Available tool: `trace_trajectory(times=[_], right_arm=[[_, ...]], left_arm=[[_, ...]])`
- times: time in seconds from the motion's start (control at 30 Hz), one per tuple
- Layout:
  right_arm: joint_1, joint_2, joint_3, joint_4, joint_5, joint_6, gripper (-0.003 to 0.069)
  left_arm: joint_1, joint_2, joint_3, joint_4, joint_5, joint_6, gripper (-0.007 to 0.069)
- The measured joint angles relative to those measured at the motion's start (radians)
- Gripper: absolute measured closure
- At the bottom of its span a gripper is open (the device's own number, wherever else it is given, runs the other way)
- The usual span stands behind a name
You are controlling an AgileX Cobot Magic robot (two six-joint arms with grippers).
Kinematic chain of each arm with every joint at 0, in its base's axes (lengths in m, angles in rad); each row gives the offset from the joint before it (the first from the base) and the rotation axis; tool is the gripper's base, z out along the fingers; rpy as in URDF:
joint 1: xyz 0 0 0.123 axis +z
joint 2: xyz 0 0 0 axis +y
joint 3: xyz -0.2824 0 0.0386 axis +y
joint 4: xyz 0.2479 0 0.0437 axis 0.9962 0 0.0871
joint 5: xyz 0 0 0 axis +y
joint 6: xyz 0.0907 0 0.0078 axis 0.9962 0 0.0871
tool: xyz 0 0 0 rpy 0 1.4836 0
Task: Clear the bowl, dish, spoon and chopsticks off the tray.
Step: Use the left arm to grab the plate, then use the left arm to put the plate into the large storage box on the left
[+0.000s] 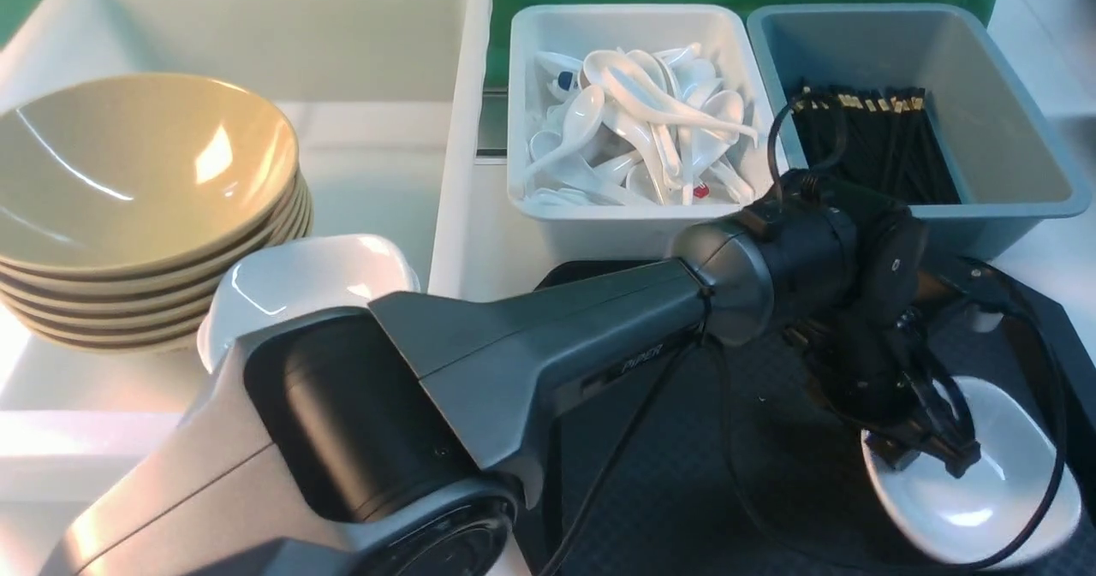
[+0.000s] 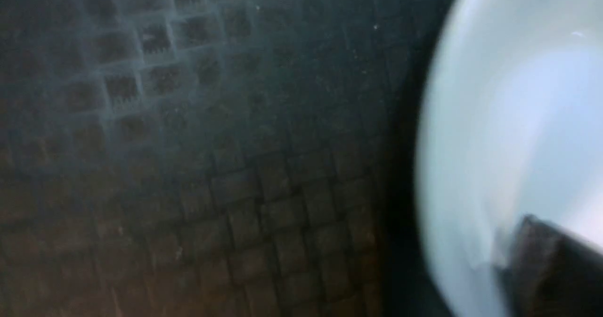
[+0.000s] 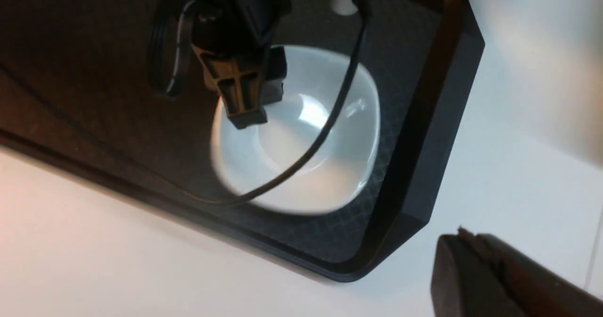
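Grey left arm housing [image 1: 479,371] filled the foreground, reaching rightward. Far to the left of the left gripper [image 1: 938,452]: stack of glossy tan-yellow bowls [image 1: 145,182] in large white plastic tub [image 1: 257,37], another glossy white dish [image 1: 300,281] just beside the stack. Beyond the gripper, leftward: small white tub [image 1: 531,37] of white ceramic soup spoons [image 1: 651,122]. Directly beyond it: grey-blue tub [image 1: 1010,105] holding black gold-banded chopsticks [image 1: 873,148].

Left gripper stood low over the black diamond-textured plastic tray [image 1: 668,473], fingers straddling the far-left rim of the small glossy white rounded-square dish [image 1: 1002,473]. One finger was inside, one outside. Whether they pinched the rim, could not tell. Dish sat flat in the tray's near right corner.

Right gripper [image 3: 466,256] was clenched, empty, off the tray to the right of the dish.
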Motion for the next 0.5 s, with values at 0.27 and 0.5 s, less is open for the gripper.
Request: trace_trajectory(times=[0.27, 0.5], right_arm=[[0.000, 0.028, -0.051, 0.118, -0.032, -0.023, 0.0626], [0.012, 0.223, -0.252, 0.469, -0.104, -0.254, 0.0624]], left_arm=[[0.105, -0.153, -0.101, 0.047, 0.228, 0.059, 0.0623], [0.387, -0.632, 0.061, 0.053, 0.240, 0.073, 0.0624]])
